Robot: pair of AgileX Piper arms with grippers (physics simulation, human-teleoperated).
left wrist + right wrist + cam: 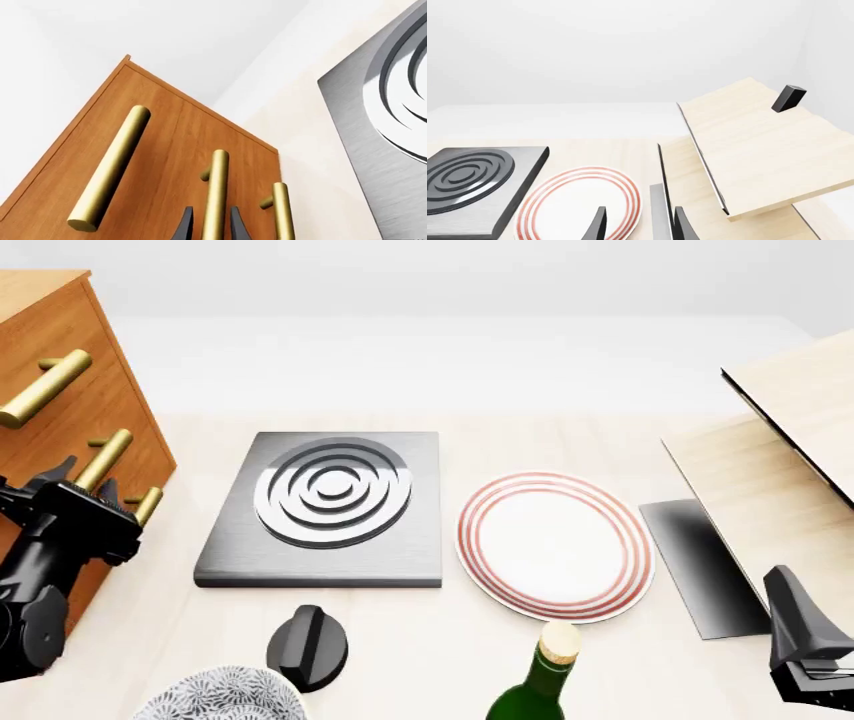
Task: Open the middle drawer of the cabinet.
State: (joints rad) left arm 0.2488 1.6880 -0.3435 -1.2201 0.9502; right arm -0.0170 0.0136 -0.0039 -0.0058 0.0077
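At the desk's left edge, the left claw (213, 227) reaches level into the cabinet (60, 390), fingers straddling the middle drawer's (193, 150) handle (215, 195). Right claw (637, 225) hangs spread near the right front corner.

Both arms were matte black with no markings, cables or screws that could be made out. The left arm (40, 580) was built of rounded, blocky segments ending in the left hand (83, 483), whose two fingers (185, 225) were thin dark blades tapering to points. The right hand (809, 655) showed an angular black housing with a small grey ribbed part low on it, and two like dark tapered fingers (596, 225).
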